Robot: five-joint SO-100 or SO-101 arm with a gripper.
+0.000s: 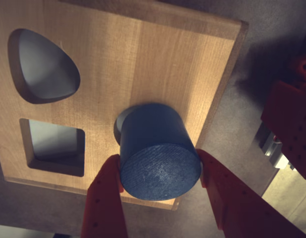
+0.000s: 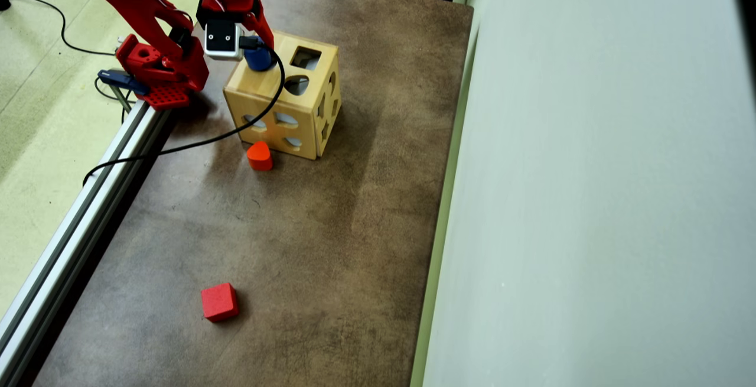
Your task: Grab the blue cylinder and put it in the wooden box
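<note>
In the overhead view, the aluminium rail [image 2: 88,198] runs along the desk's left edge, well left of the wooden box [image 2: 251,88], and the red arm's base [image 2: 159,74] sits on it just left of the box. A black cable [image 2: 195,142] loops from the arm's wrist camera [image 2: 223,39] down past the box's front face toward the rail. The arm reaches over the box from its left, and the pincer [image 2: 260,50] hangs above the left part of the box's top face. The blue cylinder [image 2: 258,58] is clamped between the two red fingers, its lower end at the box's top face. To the right of the cylinder, still on the top face, lie a rounded opening and a square opening. The orange-red rounded block [image 2: 259,156] stands on the brown desk [image 2: 331,245] just in front of the box's front face. The red cube [image 2: 219,302] lies well apart from the box, far toward the near edge of the desk.

In the wrist view, the box's top panel [image 1: 157,54] fills the upper left, with a rounded triangular hole [image 1: 43,67] and a square hole [image 1: 56,144] left of the cylinder [image 1: 157,153]. The red fingers [image 1: 105,198] press on the cylinder's left and right sides, the pincer [image 1: 160,176] closed on it. The cylinder's far end sits over a round hole whose edge peeks out on its left; whether it has entered that hole I cannot tell.
</note>
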